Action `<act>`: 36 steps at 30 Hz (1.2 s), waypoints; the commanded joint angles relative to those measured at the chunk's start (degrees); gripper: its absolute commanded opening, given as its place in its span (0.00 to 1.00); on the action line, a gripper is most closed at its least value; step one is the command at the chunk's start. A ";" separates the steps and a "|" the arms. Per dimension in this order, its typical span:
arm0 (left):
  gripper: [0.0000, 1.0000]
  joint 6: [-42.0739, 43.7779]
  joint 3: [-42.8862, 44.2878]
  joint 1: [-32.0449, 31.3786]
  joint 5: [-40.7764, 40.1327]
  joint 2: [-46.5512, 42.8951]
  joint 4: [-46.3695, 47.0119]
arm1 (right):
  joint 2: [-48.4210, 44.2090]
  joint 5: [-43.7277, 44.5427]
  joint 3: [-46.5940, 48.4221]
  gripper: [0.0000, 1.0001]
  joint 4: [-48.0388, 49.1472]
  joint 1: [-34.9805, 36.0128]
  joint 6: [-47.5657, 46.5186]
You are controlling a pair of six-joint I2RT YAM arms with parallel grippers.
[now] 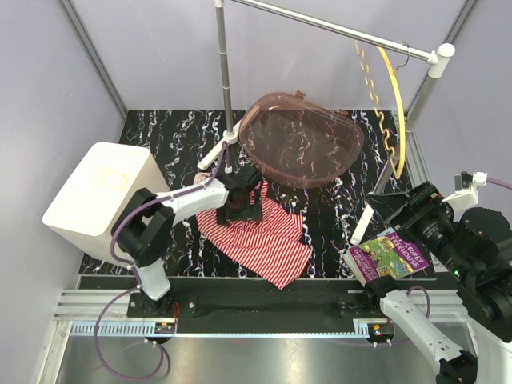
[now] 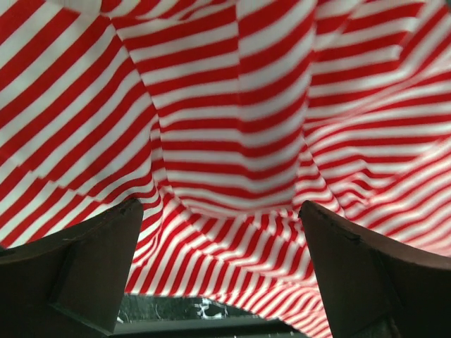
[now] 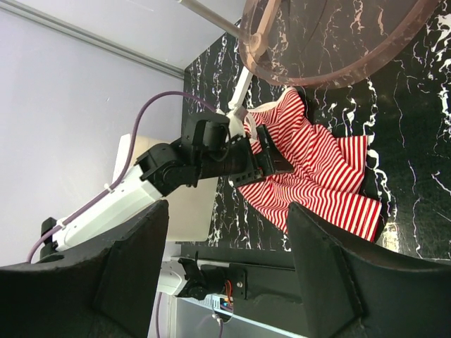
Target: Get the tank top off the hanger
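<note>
Tank top (image 1: 268, 236) off hanger (image 1: 395, 88), L pincer (image 2: 220, 211) spread

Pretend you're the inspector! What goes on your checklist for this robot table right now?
Surface: black marbled table.
Job's things: striped tank top lies crumpled on the table, off the yellow hanger; the hanger hangs on the rail.
Clutter: mesh basket, white bin, picture book.
Pincers: left pincer open over the tank top; right pincer open, empty.
Cables: purple cable along the left arm.
Surroundings: pale walls; nothing else seen.
</note>
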 commanded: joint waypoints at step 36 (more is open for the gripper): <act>0.00 6.26 -2.50 -0.60 19.22 -28.93 28.27 | 2.24 3.54 1.49 0.77 1.28 0.19 -11.58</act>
